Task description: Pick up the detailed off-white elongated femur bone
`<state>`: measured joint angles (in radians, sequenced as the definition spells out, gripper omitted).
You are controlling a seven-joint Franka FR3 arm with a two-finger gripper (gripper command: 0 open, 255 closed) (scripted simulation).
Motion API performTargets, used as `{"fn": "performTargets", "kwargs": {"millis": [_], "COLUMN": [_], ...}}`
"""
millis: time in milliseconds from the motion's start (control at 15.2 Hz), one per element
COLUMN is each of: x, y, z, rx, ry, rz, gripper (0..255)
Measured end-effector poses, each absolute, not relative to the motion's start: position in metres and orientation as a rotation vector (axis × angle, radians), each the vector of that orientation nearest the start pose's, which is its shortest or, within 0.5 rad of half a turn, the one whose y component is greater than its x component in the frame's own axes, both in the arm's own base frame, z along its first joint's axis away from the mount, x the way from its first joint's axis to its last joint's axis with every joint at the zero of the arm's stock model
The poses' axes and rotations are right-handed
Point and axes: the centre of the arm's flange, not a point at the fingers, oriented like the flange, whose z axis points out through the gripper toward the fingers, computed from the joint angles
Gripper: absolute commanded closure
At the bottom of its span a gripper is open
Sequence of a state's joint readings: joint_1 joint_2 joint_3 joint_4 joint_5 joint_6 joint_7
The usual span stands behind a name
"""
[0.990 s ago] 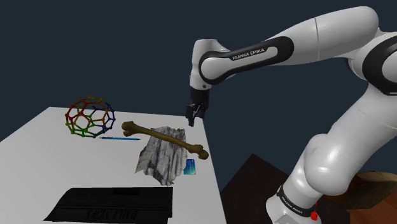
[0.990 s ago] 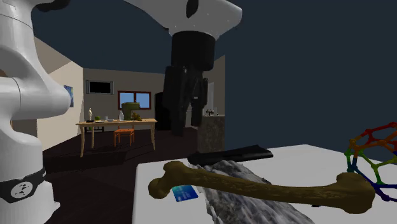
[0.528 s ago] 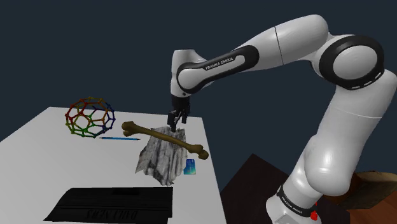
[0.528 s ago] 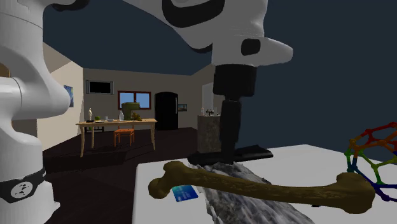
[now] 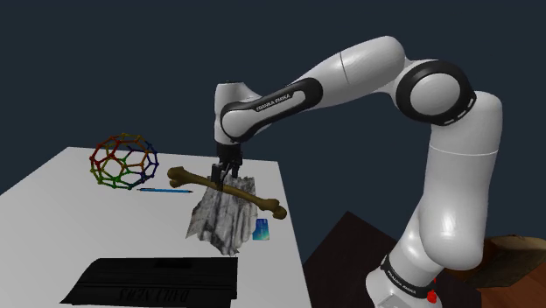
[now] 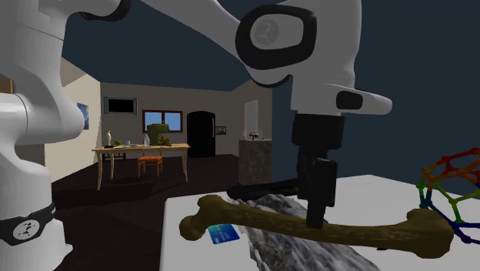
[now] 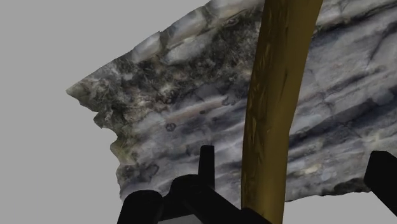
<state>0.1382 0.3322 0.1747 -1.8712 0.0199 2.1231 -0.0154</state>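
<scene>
Two fingers now straddling the bone

One second is making a large difference. The gripper, earlier hanging high and well off beyond the rock slab, is now sitting low over the slab, right at the bone's shaft. The bone, drawn tan-brown rather than off-white, is lying across the slab's top. One knobbed end is jutting past the slab toward the multicoloured wire ball, and the other is overhanging the slab's edge above a small blue card. It is not shifting at all between the pictures.

In the wrist view the black fingers are standing wide apart with the shaft running between them, nearer one finger than the other. Neither is appearing to press on it, so the claw is open and holding nothing.

By my judgement the approach is finishing and the closing is coming next. With the shaft sitting off-centre, one finger may be nudging the bone sideways on the uneven slab before the grip settles.
</scene>
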Motion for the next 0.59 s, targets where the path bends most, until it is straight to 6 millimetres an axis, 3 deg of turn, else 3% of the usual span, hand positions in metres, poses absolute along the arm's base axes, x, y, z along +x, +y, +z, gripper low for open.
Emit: {"fn": "performTargets", "kwargs": {"millis": [330, 396, 594], "x": [0.59, 0.59, 0.59], "y": [0.186, 0.186, 0.186], "z": [0.311, 0.31, 0.309], "rx": [-3.04, -3.04, -3.04], "ry": [-0.476, -0.476, -0.476], "rz": [0.131, 0.131, 0.13], "gripper": [0, 255, 255]}}
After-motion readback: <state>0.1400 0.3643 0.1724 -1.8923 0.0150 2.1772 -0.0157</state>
